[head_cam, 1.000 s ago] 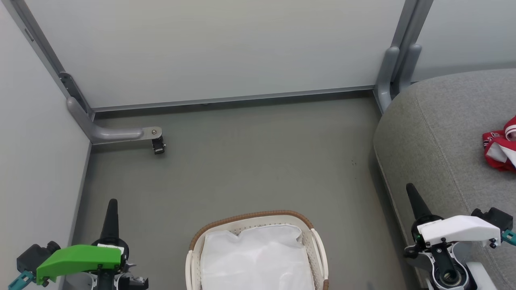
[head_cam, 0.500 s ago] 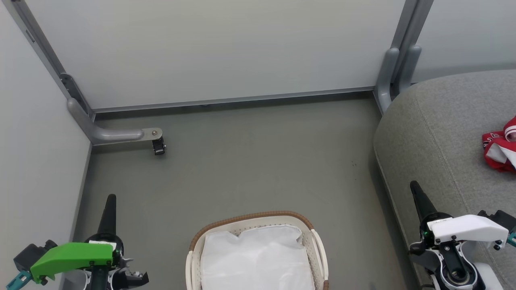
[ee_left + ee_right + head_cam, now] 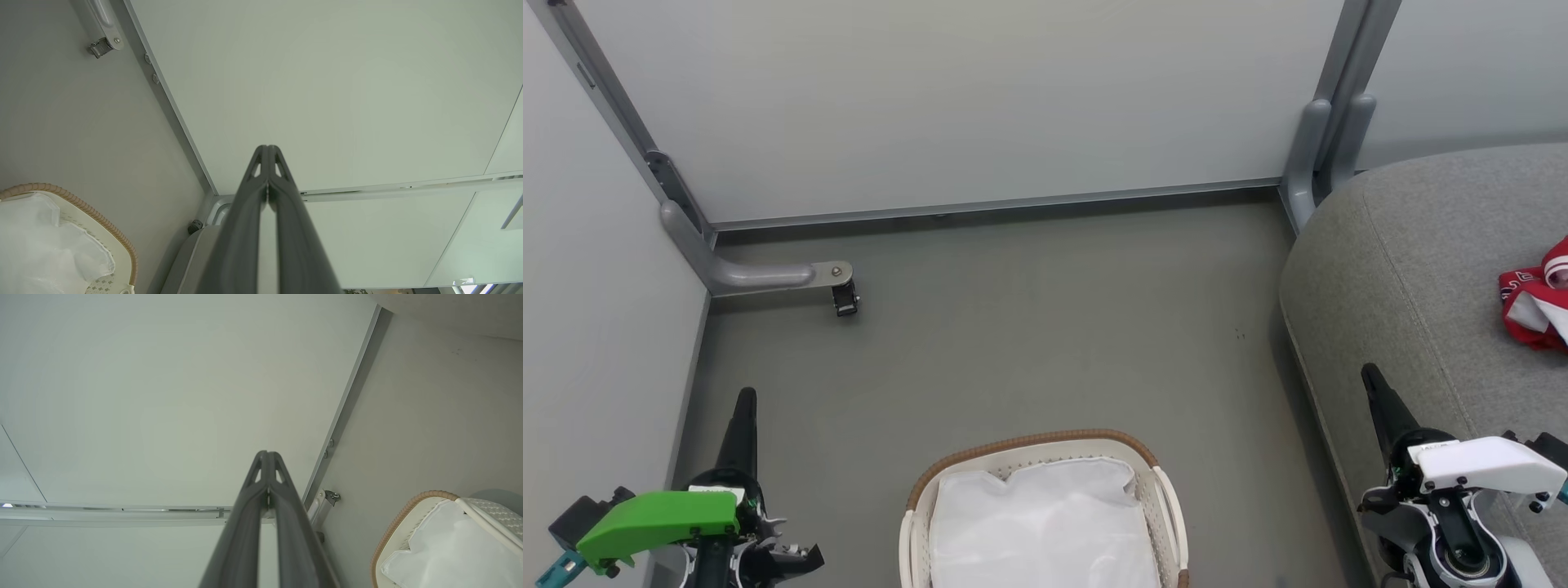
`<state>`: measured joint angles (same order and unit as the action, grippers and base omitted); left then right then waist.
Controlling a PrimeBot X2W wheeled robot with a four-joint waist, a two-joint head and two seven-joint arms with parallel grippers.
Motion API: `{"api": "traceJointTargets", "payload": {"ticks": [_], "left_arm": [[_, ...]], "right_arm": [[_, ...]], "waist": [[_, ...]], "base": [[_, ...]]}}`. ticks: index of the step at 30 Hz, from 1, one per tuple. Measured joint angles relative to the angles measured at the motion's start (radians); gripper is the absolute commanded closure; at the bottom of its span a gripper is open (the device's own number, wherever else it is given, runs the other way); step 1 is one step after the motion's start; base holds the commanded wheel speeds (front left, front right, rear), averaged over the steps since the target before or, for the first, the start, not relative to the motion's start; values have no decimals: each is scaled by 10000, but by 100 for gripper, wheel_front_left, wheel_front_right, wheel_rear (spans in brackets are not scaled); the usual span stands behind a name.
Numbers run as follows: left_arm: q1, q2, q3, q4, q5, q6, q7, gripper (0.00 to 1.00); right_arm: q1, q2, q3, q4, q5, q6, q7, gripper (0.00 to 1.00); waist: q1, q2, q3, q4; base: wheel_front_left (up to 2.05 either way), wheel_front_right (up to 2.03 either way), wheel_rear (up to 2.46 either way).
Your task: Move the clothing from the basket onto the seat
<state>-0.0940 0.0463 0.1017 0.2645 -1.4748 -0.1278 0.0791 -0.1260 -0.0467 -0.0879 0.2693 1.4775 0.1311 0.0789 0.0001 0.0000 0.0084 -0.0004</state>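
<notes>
Firstly, landmark: basket [image 3: 1029, 441], white perforated plastic with a brown woven rim; stands upright on the floor [image 3: 1029, 327] at the lower middle of the head view, its near part cut by the frame edge; its rim also appears in the left wrist view [image 3: 102, 222] and the right wrist view [image 3: 392, 526]
Liner: plain white cloth liner [image 3: 1041, 523]; lies inside the basket, covering its interior
Clothing: red clothing [image 3: 1531, 298] with white trim and lettering; crumpled on the seat, well apart from the basket, to its right and farther from the robot; cut by the frame edge, so one garment or two cannot be told
Seat: grey textured seat [image 3: 1405, 269], rounded, with a seam; to the right of the basket, its curved front edge near the basket but apart from it
Left gripper: left gripper [image 3: 745, 400] to the left of the basket, apart from it; closed, the two fingertips meeting in the left wrist view [image 3: 268, 151]; nothing held
Right gripper: right gripper [image 3: 1372, 376] to the right of the basket, over the seat's front edge; closed, fingertips meeting in the right wrist view [image 3: 267, 455]; nothing held
Wall panel: pale wall panel [image 3: 964, 98]; beyond the basket, across bare floor
Castor bracket: grey castor bracket [image 3: 845, 298]; beyond and left of the basket
Post: grey post [image 3: 1327, 139]; beyond and right of the basket, beside the seat's far corner
</notes>
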Motion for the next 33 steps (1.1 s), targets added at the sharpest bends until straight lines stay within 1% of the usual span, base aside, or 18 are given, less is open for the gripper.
{"api": "traceJointTargets", "payload": {"ticks": [20, 33], "left_arm": [[-67, 4, 115, -178, -1358, -8, 347, 100], [-87, 4, 119, -190, -1363, -8, 353, 100]], "right_arm": [[126, -6, -265, -236, 1325, 0, 362, 100], [127, -6, -268, -244, 1333, 0, 364, 100]], "waist": [[0, 0, -53, 4], [0, 0, -53, 4]], "base": [[0, 0, 0], [0, 0, 0]]}}
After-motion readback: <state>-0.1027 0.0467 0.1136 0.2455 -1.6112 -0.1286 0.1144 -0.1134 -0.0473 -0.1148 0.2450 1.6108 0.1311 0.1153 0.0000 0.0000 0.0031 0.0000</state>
